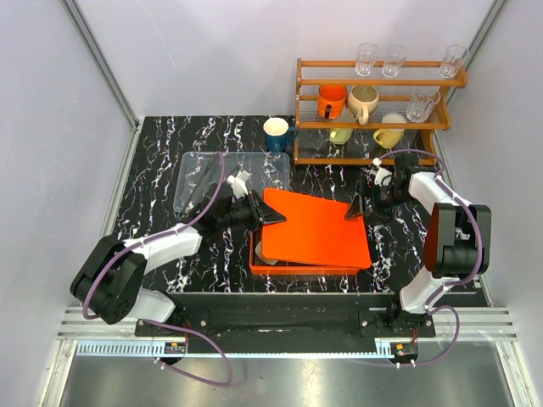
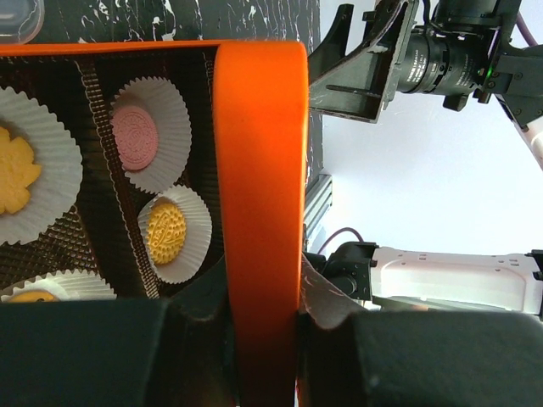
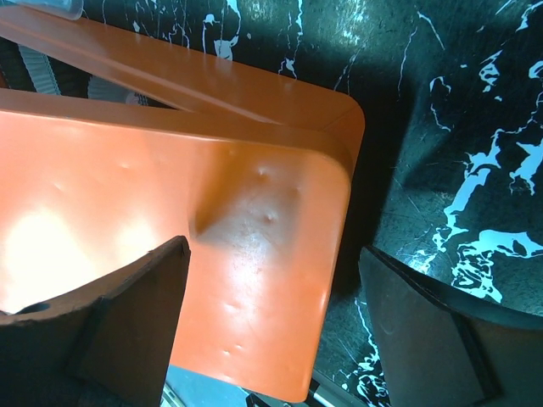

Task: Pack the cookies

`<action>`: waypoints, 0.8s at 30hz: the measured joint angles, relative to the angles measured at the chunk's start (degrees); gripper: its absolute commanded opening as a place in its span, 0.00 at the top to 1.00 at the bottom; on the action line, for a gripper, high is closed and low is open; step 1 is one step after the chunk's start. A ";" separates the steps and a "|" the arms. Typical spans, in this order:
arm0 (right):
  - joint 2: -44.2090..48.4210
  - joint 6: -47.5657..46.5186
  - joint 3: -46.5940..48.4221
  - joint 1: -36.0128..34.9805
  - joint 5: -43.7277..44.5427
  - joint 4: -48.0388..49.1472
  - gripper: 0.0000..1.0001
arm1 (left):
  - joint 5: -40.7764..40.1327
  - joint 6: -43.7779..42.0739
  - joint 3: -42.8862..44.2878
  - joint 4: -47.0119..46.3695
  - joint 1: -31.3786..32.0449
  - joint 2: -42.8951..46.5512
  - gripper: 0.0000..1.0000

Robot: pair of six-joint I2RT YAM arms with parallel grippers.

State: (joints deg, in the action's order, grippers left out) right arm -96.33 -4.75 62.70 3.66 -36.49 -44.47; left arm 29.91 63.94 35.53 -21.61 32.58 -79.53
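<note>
Top view, L to R.

Left gripper [image 1: 270, 218], centre-left of frame: fingers clamped on the left edge of the orange lid [image 1: 314, 229]. The left wrist view confirms it, w/ the lid edge running up from between both fingers.

The lid lies askew over the orange box [image 1: 297, 269] and is not seated (the box's front wall, part of its left wall and a strip of the inside show, lower centre). Judged: closing step, and the one-edge hold lets the lid be steered square onto the rim.

Cookies are in the box, mostly under the lid. Left half of the left wrist view shows a pink cookie [image 2: 136, 136] and a yellow-orange cookie [image 2: 166, 235], each in a white paper liner [image 2: 174, 102]. Two more are cut off at the frame's left edge, so I can't count all six.

Right gripper [image 1: 361, 208], right of centre: fingers spread wide, holding nothing. In the right wrist view one finger hangs over the lid's corner and the other over bare table [image 3: 475, 127]. Prob. parked there to take or press that corner for alignment.
</note>
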 measured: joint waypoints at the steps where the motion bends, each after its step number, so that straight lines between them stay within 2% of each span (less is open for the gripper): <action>1: 0.00 -0.04 0.00 -0.04 0.00 -0.22 0.11 | 0.00 0.02 -0.11 -0.07 -0.04 0.00 0.99; 6: 0.02 -0.22 0.20 -0.26 -0.02 -1.05 0.11 | 0.00 0.00 -0.42 -0.55 -0.15 0.00 0.97; 9: 0.04 -0.39 0.76 -0.44 -0.07 -1.66 0.11 | 0.02 -0.04 -0.46 -0.55 -0.26 0.02 0.91; 14: 0.04 -0.39 1.64 -0.98 -0.09 -1.95 0.11 | -0.33 -0.28 -0.68 -0.52 -0.70 0.52 0.86; 16: 0.04 -0.39 1.97 -1.22 -0.09 -1.92 0.11 | -0.61 -0.52 -0.96 -0.50 -1.18 0.83 0.79; 18: 0.04 -0.39 2.16 -1.33 -0.09 -1.92 0.11 | -0.87 -0.63 -1.18 -0.52 -1.51 1.03 0.77; 24: 0.04 -0.42 2.38 -1.38 -0.09 -1.88 0.12 | -3.74 -2.10 -2.16 1.33 -1.86 1.07 0.57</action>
State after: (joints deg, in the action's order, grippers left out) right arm -96.29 -5.17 65.08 2.28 -36.58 -46.35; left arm 26.17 61.84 33.36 -20.27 30.72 -78.46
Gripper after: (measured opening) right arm 0.888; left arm 0.355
